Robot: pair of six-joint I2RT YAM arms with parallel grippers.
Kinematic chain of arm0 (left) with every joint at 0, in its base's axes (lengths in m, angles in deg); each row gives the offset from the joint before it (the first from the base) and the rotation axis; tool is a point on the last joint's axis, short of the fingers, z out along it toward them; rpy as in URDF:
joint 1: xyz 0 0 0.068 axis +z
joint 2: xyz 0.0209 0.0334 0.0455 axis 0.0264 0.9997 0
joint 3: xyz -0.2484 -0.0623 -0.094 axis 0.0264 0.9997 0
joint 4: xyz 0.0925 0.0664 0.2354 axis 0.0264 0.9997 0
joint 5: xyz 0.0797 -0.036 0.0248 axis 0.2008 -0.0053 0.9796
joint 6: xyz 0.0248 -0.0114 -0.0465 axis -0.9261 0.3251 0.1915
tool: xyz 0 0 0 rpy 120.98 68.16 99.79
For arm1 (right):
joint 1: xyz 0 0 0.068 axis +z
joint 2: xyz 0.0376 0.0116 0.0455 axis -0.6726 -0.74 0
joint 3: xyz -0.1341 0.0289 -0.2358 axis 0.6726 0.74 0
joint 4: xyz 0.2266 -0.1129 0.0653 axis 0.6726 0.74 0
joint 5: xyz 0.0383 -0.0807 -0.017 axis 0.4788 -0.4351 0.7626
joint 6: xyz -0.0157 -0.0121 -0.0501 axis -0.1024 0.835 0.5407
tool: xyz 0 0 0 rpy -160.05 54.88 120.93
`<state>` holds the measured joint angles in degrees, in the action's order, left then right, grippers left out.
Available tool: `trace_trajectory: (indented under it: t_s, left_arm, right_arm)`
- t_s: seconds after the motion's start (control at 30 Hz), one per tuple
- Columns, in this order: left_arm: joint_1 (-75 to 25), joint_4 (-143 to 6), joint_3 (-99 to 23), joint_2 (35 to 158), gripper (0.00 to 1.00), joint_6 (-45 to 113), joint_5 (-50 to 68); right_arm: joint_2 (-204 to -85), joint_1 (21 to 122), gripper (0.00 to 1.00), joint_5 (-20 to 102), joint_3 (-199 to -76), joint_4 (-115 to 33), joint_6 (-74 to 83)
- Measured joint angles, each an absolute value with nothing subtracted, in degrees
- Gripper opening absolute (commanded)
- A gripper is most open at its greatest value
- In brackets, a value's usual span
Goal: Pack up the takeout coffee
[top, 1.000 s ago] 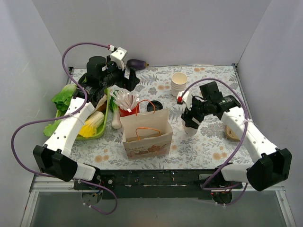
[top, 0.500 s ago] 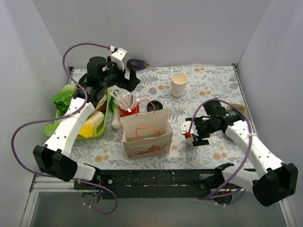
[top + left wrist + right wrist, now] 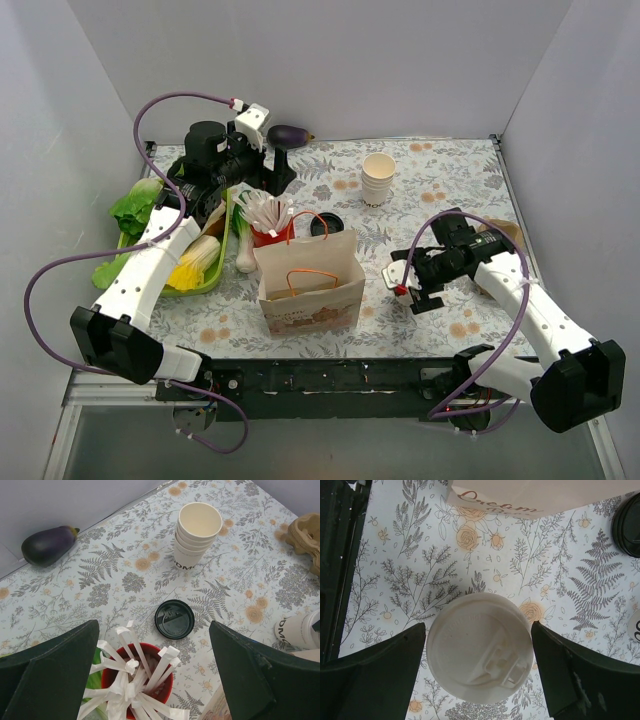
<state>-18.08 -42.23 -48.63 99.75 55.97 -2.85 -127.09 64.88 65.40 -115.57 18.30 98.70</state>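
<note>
The takeout coffee, a cream cup with a round white lid, stands on the flowered tabletop and fills the right wrist view from above. Its side shows at the right edge of the left wrist view. My right gripper is open, with a finger on each side of the lid, close to its rim. In the top view the right gripper hides the cup, just right of the paper bag. My left gripper is open and empty, high above the red cup.
The bag's edge shows in the right wrist view. A stack of lidless cups stands at the back. A flat black lid lies behind the bag. The red cup holds white wrapped sticks. Eggplant, vegetable tray, cardboard carrier.
My right arm has folded down and swung nearer, and its gripper now sits low over the cup. Little has changed in the last half second. The left arm has not moved.
</note>
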Motion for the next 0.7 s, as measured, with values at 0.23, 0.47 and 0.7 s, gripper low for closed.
trace_trajectory:
  t_s: [0.23,0.47,0.7]
  left_arm:
    - [-18.08,-42.28,-48.61,99.66,0.94,55.97,-3.15]
    - [-18.08,-42.36,-48.57,99.58,0.94,56.38,-4.09]
    - [-18.1,-42.84,-47.24,98.42,0.94,57.08,-4.75]
  right_arm:
    - [-127.14,63.52,0.98,65.44,-115.75,18.34,97.06]
    - [-127.14,61.82,0.98,65.48,-118.57,18.6,92.27]
    - [-127.05,61.51,0.96,65.86,-125.14,17.88,73.24]
